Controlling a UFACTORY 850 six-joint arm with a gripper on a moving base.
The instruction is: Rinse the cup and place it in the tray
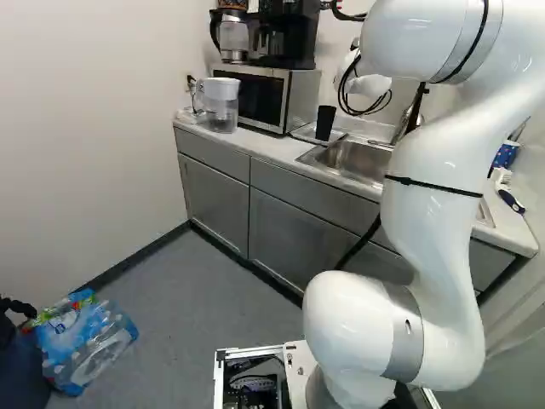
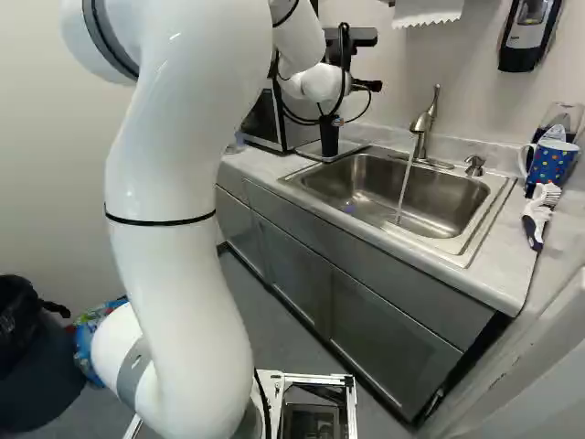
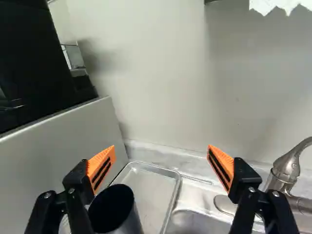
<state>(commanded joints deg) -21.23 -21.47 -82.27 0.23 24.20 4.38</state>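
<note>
At the sink's far left, my gripper (image 2: 367,85) is partly hidden by the wrist in the right base view. In the wrist view the gripper (image 3: 162,163) stands wide open, nothing between its orange pads. A black cup (image 1: 324,123) stands upright by the metal tray (image 1: 301,132), seemingly on it. The wrist view shows the cup (image 3: 114,209) below one finger, off to that side and apart from the pads, with the tray (image 3: 151,183) beside and behind it. Water runs from the faucet (image 2: 422,123) into the sink (image 2: 430,197).
A microwave (image 1: 285,94) stands beside the tray, with a coffee maker (image 1: 288,34) on top and a water pitcher (image 1: 220,106) next to it. Right of the sink are a dotted blue mug (image 2: 549,165) and a brush (image 2: 537,215). Wrapped bottles (image 1: 85,341) lie on the floor.
</note>
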